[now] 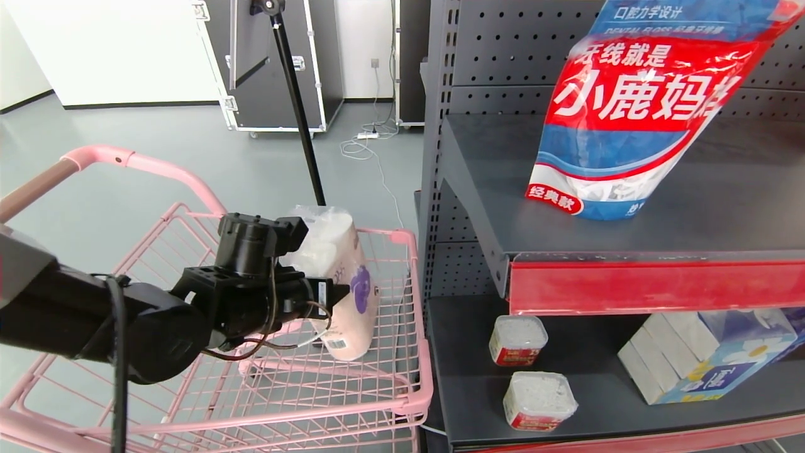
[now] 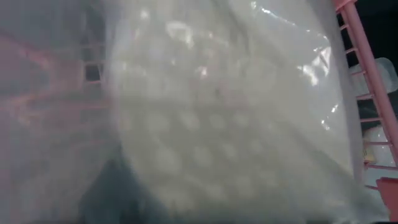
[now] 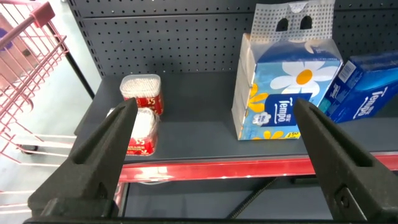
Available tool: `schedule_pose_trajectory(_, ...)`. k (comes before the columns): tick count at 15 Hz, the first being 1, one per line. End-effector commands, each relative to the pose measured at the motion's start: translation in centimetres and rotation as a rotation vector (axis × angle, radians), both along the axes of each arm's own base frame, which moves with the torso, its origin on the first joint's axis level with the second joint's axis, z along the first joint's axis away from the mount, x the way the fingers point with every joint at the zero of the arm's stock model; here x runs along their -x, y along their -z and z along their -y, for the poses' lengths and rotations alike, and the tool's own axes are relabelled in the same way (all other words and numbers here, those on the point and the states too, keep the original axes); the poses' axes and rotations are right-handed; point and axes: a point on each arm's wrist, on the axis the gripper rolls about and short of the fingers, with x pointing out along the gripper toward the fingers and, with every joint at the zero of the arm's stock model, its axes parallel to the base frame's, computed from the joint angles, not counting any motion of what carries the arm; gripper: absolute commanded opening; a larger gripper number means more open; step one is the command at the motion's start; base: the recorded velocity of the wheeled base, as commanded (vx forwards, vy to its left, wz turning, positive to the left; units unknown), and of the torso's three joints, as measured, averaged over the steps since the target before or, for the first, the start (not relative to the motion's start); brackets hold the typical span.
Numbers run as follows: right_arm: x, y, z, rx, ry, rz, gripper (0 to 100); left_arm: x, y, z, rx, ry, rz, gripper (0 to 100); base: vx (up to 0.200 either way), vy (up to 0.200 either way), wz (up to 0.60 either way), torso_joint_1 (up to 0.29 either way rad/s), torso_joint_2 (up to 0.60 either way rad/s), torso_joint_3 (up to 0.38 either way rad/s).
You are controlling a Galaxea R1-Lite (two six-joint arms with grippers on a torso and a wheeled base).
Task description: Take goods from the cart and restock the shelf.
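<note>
A plastic-wrapped toilet paper pack (image 1: 343,283) with a pink and purple print stands tilted inside the pink cart (image 1: 412,377). My left gripper (image 1: 327,292) is shut on the pack's side, low in the cart near its far wall. The wrist camera sits right against the pack's clear wrap (image 2: 236,118). My right gripper (image 3: 214,155) is open with nothing between its fingers, in front of the lower shelf (image 3: 199,124). On that shelf stand two small red-labelled tubs (image 3: 142,112) and a blue-and-white tissue pack (image 3: 289,87).
A large red-and-blue dental floss bag (image 1: 629,113) leans on the upper shelf (image 1: 723,207). Below are the two tubs (image 1: 517,340) and tissue packs (image 1: 704,355). Darker blue packs (image 3: 367,84) sit beside them. A black tripod pole (image 1: 300,107) stands behind the cart.
</note>
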Motion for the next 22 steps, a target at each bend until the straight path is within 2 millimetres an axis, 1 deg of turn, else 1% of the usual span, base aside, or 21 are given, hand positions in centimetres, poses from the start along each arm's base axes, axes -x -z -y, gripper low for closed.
schedule_pose_trajectory(1, 0.0, 0.0, 0.0, 0.001, 0.000, 0.000, 100, 2.6, -3.6, -2.1, 0.052, -0.004, 0.100, 0, 0.000, 0.000, 0.00, 0.000, 0.00, 0.000)
schedule_pose_trajectory(3, 0.0, 0.0, 0.0, 0.001, 0.000, 0.000, 100, 3.8, -5.8, -3.6, 0.083, -0.031, 0.172, 0, 0.000, 0.000, 0.00, 0.000, 0.00, 0.000)
schedule_pose_trajectory(4, 0.0, 0.0, 0.0, 0.003, 0.000, -0.001, 100, 4.3, -6.7, -4.0, 0.098, -0.026, 0.203, 0, 0.000, 0.000, 0.00, 0.000, 0.00, 0.000)
schedule_pose_trajectory(5, 0.0, 0.0, 0.0, 0.003, 0.000, -0.001, 100, 5.4, -8.0, -4.6, 0.121, -0.013, 0.244, 0, 0.000, 0.000, 0.00, 0.000, 0.00, 0.000)
schedule_pose_trajectory(8, 0.0, 0.0, 0.0, 0.003, 0.000, -0.001, 100, 7.6, -8.6, -5.5, 0.131, 0.000, 0.275, 0, 0.000, 0.000, 0.00, 0.000, 0.00, 0.000)
schedule_pose_trajectory(10, 0.0, 0.0, 0.0, 0.003, 0.000, -0.001, 100, 9.5, -10.2, -6.4, 0.154, -0.004, 0.338, 0, 0.000, 0.000, 0.00, 0.000, 0.00, 0.000)
schedule_pose_trajectory(11, 0.0, 0.0, 0.0, 0.003, 0.000, -0.001, 100, 10.9, -11.0, -7.0, 0.156, -0.005, 0.351, 0, 0.000, 0.000, 0.00, 0.000, 0.00, 0.000)
schedule_pose_trajectory(12, 0.0, 0.0, 0.0, 0.003, 0.000, -0.001, 100, 12.7, -11.6, -7.7, 0.151, 0.010, 0.350, 0, 0.000, 0.000, 0.00, 0.000, 0.00, 0.000)
schedule_pose_trajectory(15, 0.0, 0.0, 0.0, 0.003, 0.000, -0.001, 100, 18.9, -12.9, -9.9, 0.179, 0.108, 0.364, 0, 0.000, 0.000, 0.00, 0.000, 0.00, 0.000)
schedule_pose_trajectory(17, 0.0, 0.0, 0.0, 0.003, 0.001, -0.001, 100, 21.6, -13.3, -10.9, 0.203, 0.128, 0.412, 0, 0.000, 0.000, 0.00, 0.000, 0.00, 0.000)
schedule_pose_trajectory(19, 0.0, 0.0, 0.0, 0.003, 0.001, -0.001, 100, 23.7, -13.3, -11.7, 0.215, 0.126, 0.452, 0, 0.000, 0.000, 0.00, 0.000, 0.00, 0.000)
schedule_pose_trajectory(22, 0.0, 0.0, 0.0, 0.003, 0.001, -0.001, 100, 27.0, -12.6, -13.0, 0.220, 0.112, 0.473, 0, 0.000, 0.000, 0.00, 0.000, 0.00, 0.000)
